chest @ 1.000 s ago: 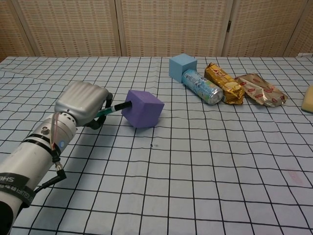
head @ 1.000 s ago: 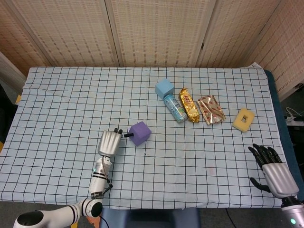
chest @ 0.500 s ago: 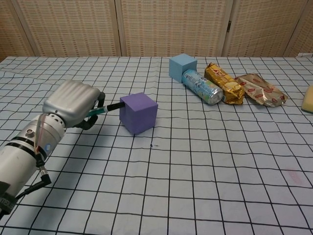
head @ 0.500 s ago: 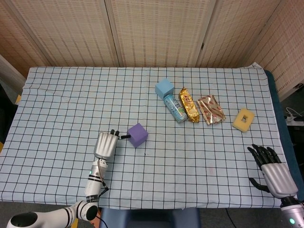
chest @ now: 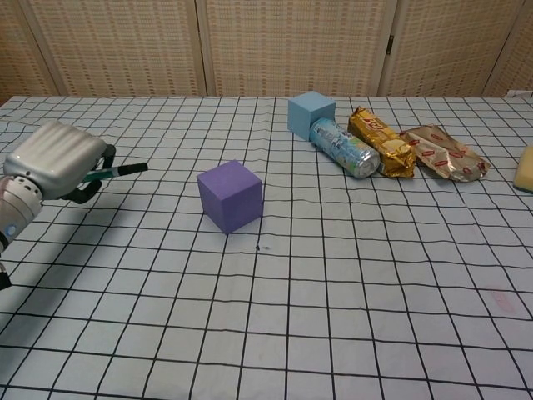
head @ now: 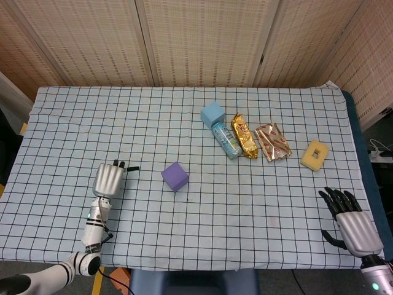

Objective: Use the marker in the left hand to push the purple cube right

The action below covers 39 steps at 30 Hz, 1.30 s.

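The purple cube [head: 175, 177] [chest: 230, 196] sits flat on the checked tablecloth, left of centre. My left hand [head: 108, 178] [chest: 57, 161] is well to the cube's left, fingers curled around a dark marker [head: 131, 168] [chest: 121, 171] whose tip points right toward the cube. A clear gap separates the marker tip from the cube. My right hand [head: 352, 220] hovers over the table's near right corner, fingers spread, holding nothing; the chest view does not show it.
Behind and right of the cube lie a light blue cube [head: 212, 113] [chest: 311, 113], a can on its side [head: 226, 139] [chest: 344, 147], a gold snack pack [head: 244, 136] [chest: 381, 142], a foil pack [head: 272, 142] [chest: 444, 152] and a yellow sponge ring [head: 314, 155].
My left hand has pulled back to the left with the marker, leaving the cube. The cube, tilted under the marker a second ago, has settled flat, slightly further left.
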{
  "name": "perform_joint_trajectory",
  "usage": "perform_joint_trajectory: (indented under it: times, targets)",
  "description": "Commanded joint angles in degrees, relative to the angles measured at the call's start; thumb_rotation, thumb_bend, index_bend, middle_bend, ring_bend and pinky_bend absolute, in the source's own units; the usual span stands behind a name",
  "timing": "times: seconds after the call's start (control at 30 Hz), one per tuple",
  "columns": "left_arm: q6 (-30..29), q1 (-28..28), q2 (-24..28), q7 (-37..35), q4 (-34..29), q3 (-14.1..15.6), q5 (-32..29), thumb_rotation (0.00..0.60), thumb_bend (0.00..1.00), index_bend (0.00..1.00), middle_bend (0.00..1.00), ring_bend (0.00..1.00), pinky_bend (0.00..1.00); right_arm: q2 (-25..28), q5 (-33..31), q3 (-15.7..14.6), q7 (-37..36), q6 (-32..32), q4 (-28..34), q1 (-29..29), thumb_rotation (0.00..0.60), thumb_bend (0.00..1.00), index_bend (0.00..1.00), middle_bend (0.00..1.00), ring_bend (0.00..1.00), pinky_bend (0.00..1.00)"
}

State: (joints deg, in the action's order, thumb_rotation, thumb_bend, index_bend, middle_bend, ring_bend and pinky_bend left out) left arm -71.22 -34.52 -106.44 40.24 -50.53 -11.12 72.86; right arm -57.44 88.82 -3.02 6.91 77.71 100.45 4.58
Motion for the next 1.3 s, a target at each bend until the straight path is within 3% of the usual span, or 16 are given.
perform_joint_trajectory:
  times: [0.03,0.33,0.63,0.9,1.3]
  targets:
    - [0.39,-1.55,-0.87,-7.0,7.73,1.09,3.29,0.6,0.7,0.85,0.89,0.82,1.0,-0.46,-0.52,0.22,0.85,-0.3,0.06,0.11,0.6,0.15,0.0,0.0,0.0,0.0]
    - [-2.79,-5.53,-6.32,-19.11,22.4,6.71,13.27,0.6,0.68,0.85,0.89,0.82,1.0,-1.29,-1.67,0.52,2.46,-1.81,0.23,0.8,0.6,0.15,0.0,0.0,0.0,0.0]
    - [-0.56,-9.37,-12.64,-25.85,33.71,8.34,15.78,0.6,0.67,0.85,0.89,0.82,1.0,-1.46,-2.47,0.71,3.14,-1.74,0.31,0.7,0.6,0.15,0.0,0.0,0.0,0.0]
    - [1.56,-10.61,-14.46,-26.66,36.89,8.7,16.01,0.6,0.67,0.85,0.89,0.82,1.0,-1.22,-2.56,0.83,2.83,-0.98,0.31,0.35,0.6,0.15,0.0,0.0,0.0,0.0]
    - [-2.67,-10.17,-17.12,-25.04,35.03,9.33,16.74,0.6,0.67,0.85,0.89,0.82,1.0,-0.78,-0.81,0.06,2.33,-0.46,0.68,0.03,0.6,0.16,0.0,0.0,0.0,0.0]
